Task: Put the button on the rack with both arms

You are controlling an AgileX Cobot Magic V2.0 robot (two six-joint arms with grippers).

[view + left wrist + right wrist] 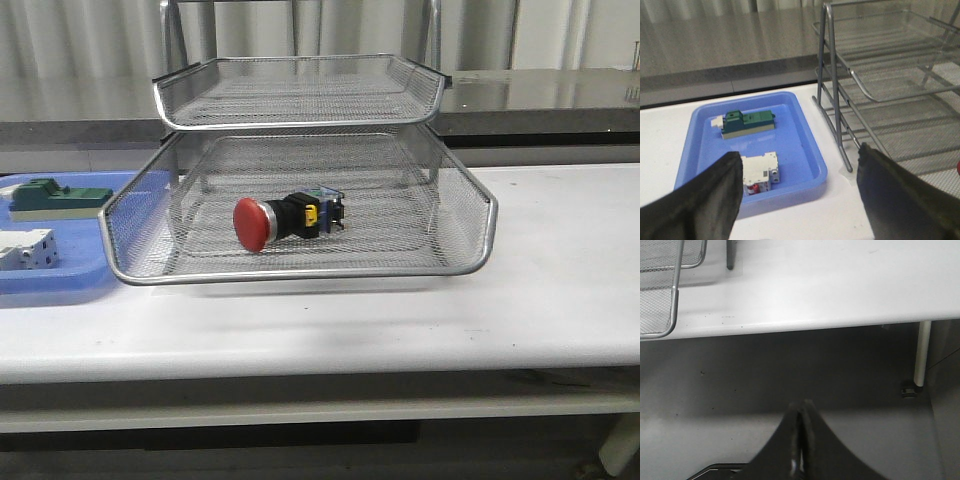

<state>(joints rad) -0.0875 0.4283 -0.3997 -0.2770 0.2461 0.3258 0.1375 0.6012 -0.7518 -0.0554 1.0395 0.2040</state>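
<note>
The button (285, 220) lies on its side in the pulled-out tier of the rack (300, 272), red cap toward the table's (560, 290) left edge, near the middle of the mesh floor. That tier juts toward the table's front edge. If it gets pushed back in with a jolt, the button, being round, could likely roll across the mesh or jam against the wall; a shove off-centre could also skew the tier on its legs.

Neither arm shows in the front view. The left end effector (800, 192) hangs with fingers spread wide in front of the blue tray (812, 165), holding nothing. The right end effector (800, 440) is pressed together, empty, held off the table's front edge, over the floor.
</note>
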